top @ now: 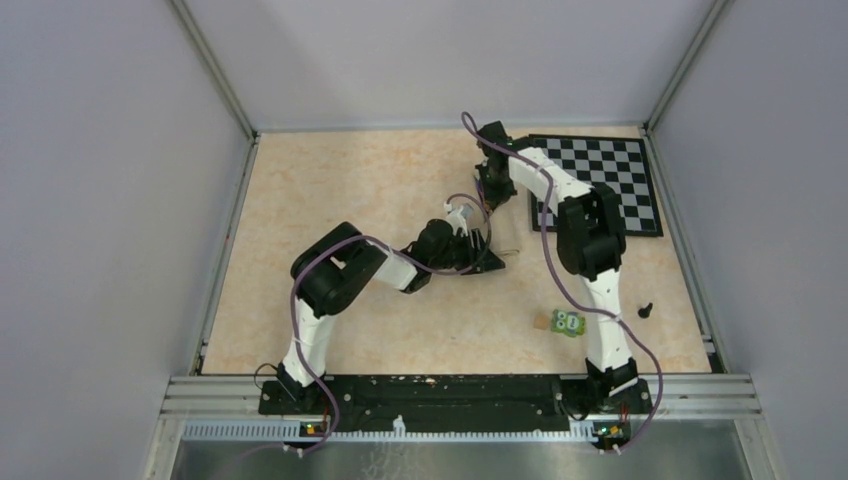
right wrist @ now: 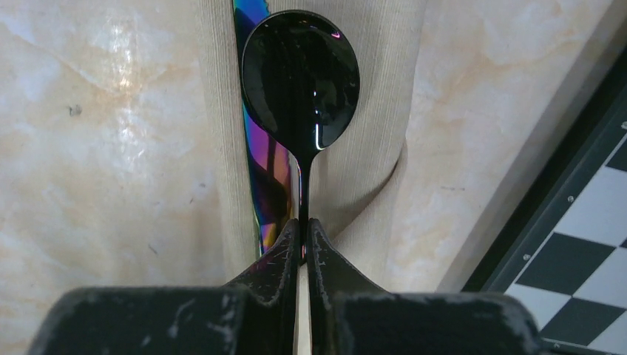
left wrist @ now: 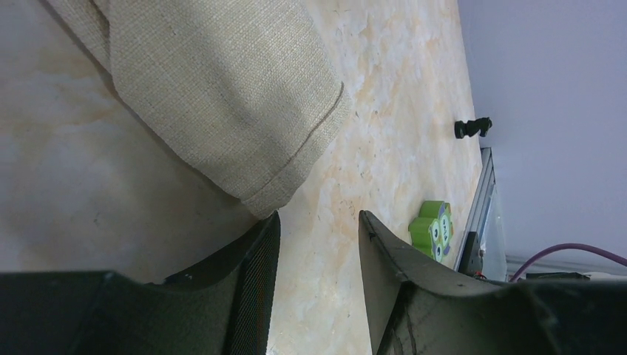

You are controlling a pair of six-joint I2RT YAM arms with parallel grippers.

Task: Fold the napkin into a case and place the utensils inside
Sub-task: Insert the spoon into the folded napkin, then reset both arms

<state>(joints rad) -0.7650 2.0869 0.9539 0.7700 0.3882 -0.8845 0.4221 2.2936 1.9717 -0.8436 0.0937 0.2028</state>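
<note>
Between the tips of our right claw [right wrist: 303,244] we find the thin handle of a black spoon [right wrist: 300,78] pinched tight, its bowl straight ahead over the folded beige case [right wrist: 377,111], with a purple-blue utensil [right wrist: 268,170] tucked in the fold just left of the handle. Just ahead of our left claw [left wrist: 318,244], whose fingers stand apart around nothing, a hemmed end of the case lies on the table [left wrist: 399,111], a green block [left wrist: 432,229] off to the right.
</note>
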